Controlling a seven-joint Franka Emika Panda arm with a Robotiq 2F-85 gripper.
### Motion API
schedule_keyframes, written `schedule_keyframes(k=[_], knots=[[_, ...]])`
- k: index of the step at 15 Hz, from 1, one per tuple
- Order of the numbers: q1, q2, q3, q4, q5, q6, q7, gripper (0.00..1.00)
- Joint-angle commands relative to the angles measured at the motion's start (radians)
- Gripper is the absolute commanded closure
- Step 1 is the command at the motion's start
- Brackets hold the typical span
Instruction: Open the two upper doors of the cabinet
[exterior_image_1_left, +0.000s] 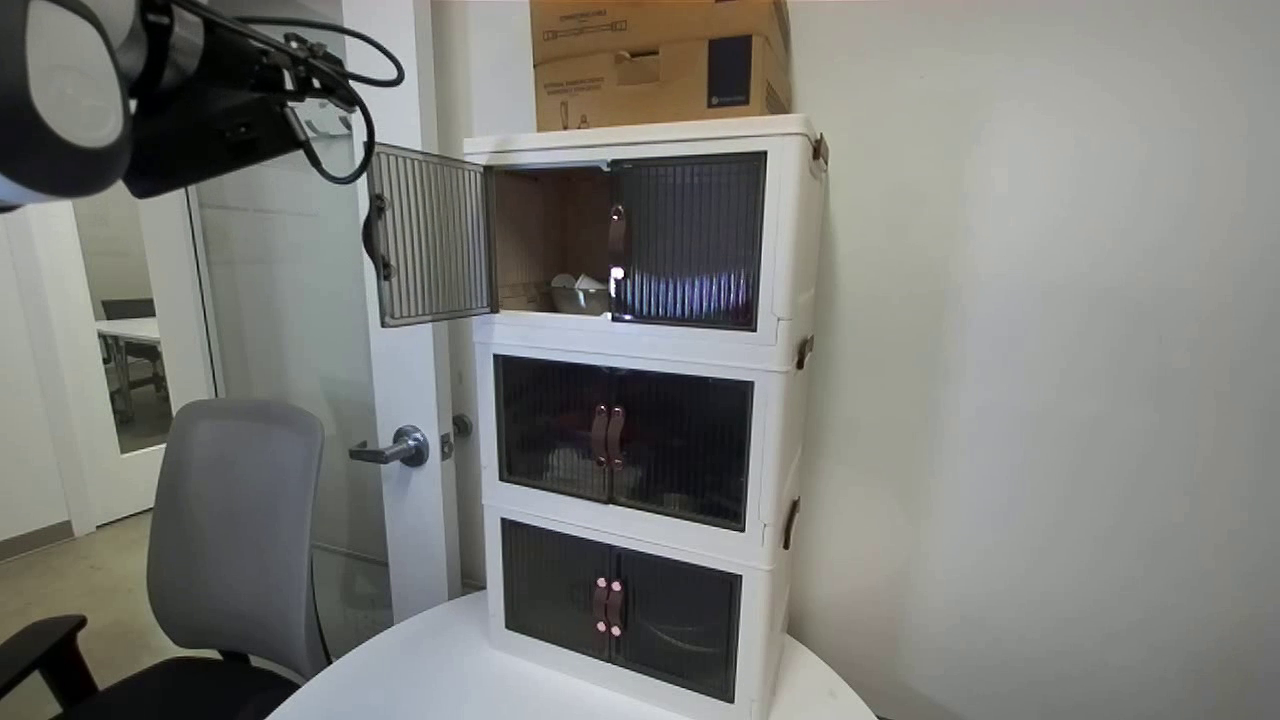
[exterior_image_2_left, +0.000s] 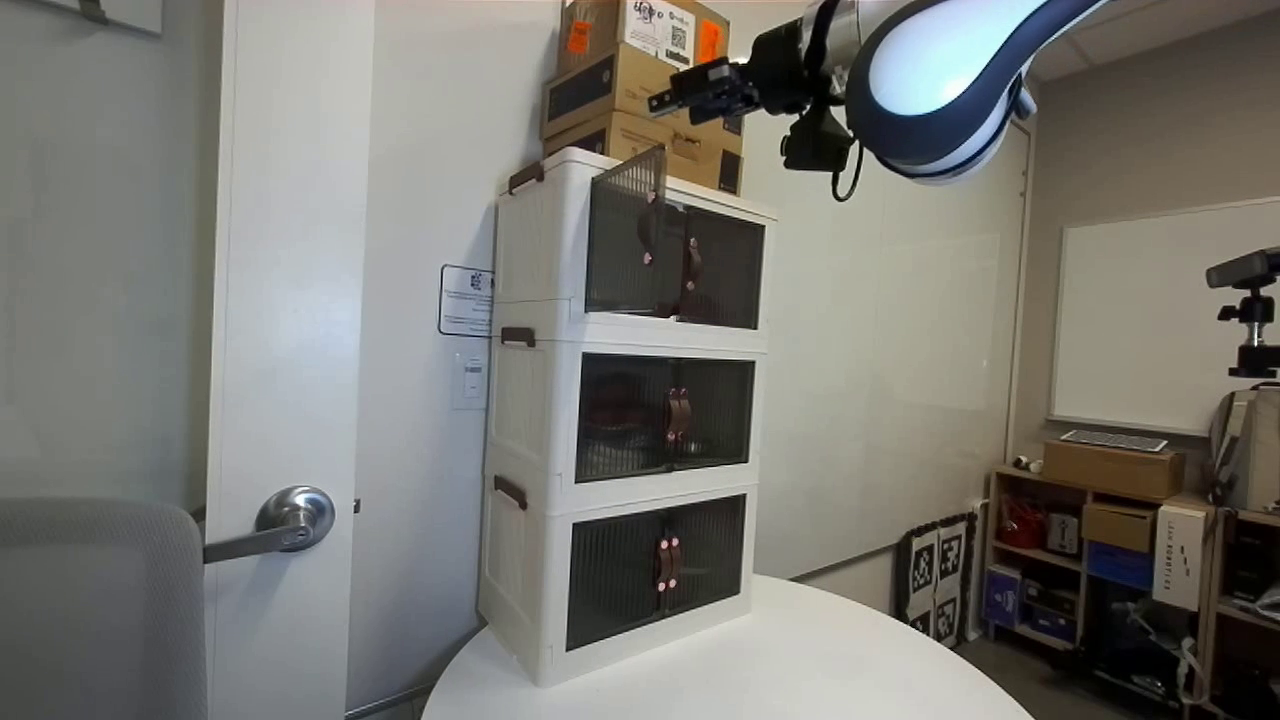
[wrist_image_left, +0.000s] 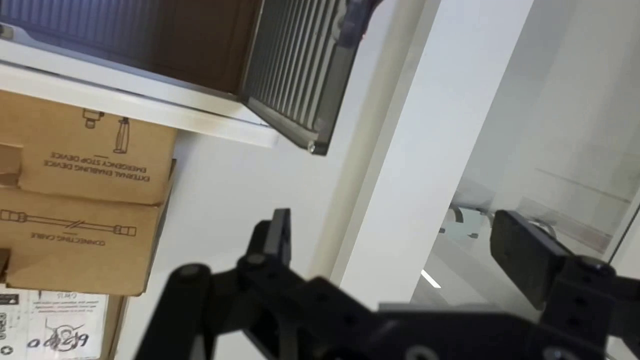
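White table (exterior_image_2_left: 830, 660), white cabinet (exterior_image_1_left: 640, 346): one upper door (exterior_image_1_left: 435, 240) open, the other door (exterior_image_1_left: 690, 240) closed

The gripper (wrist_image_left: 392, 217) hangs in midair, fingers spread wide, apart from the cabinet. The open door juts from the cabinet's topmost level; the closed one sits flat. Inside, partly hidden, sits what looks like a bowl (exterior_image_1_left: 580, 301). Cardboard boxes (exterior_image_1_left: 635, 85) rest on top, a pale wall (exterior_image_1_left: 1000, 350) behind.

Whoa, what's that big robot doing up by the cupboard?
A robot arm is working on opening the top of the white cabinet. One upper door is swung open, while the other upper door is shut. The arm's hand is up near the cabinet's top, open, holding nothing and touching neither door. So one door is done and one is left to open.
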Motion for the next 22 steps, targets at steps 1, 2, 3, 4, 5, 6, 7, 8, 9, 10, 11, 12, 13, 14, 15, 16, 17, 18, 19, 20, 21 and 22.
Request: schedule_keyframes(k=[1, 2, 3, 4, 5, 6, 7, 8, 9, 10, 11, 12, 13, 14, 15, 16, 17, 18, 19, 20, 21, 22], knots=[[-0.023, -0.039, -0.007, -0.003, 0.012, -0.072, -0.025, 0.00], [-0.039, -0.044, -0.017, 0.003, 0.012, -0.102, -0.026, 0.00], [-0.057, -0.050, -0.026, 0.007, 0.016, -0.131, -0.028, 0.00], [-0.080, -0.057, -0.033, 0.009, 0.026, -0.155, -0.036, 0.00], [-0.104, -0.064, -0.041, 0.010, 0.032, -0.182, -0.038, 0.00], [-0.130, -0.071, -0.051, 0.013, 0.034, -0.210, -0.040, 0.00], [-0.157, -0.076, -0.058, 0.015, 0.035, -0.232, -0.042, 0.00], [-0.177, -0.074, -0.073, 0.024, 0.028, -0.248, -0.035, 0.00], [-0.198, -0.071, -0.082, 0.030, 0.025, -0.260, -0.030, 0.00], [-0.203, -0.054, -0.103, 0.044, 0.015, -0.262, -0.020, 0.00], [-0.210, -0.038, -0.114, 0.055, 0.011, -0.256, -0.017, 0.00], [-0.203, -0.013, -0.136, 0.072, -0.005, -0.250, 0.003, 0.00], [-0.202, 0.015, -0.144, 0.088, -0.004, -0.233, 0.008, 0.00], [-0.198, 0.048, -0.150, 0.106, -0.002, -0.215, 0.013, 0.00], [-0.195, 0.083, -0.154, 0.128, 0.000, -0.199, 0.018, 0.00], [-0.190, 0.125, -0.154, 0.154, 0.002, -0.174, 0.023, 0.00], [-0.188, 0.160, -0.153, 0.183, 0.003, -0.162, 0.027, 0.00], [-0.185, 0.202, -0.151, 0.214, 0.003, -0.138, 0.032, 0.00], [-0.187, 0.243, -0.149, 0.246, -0.026, -0.119, 0.063, 0.00], [-0.197, 0.282, -0.142, 0.281, -0.040, -0.105, 0.077, 0.00], [-0.210, 0.325, -0.134, 0.321, -0.058, -0.094, 0.100, 0.00], [-0.222, 0.362, -0.128, 0.358, -0.069, -0.090, 0.114, 0.00]])
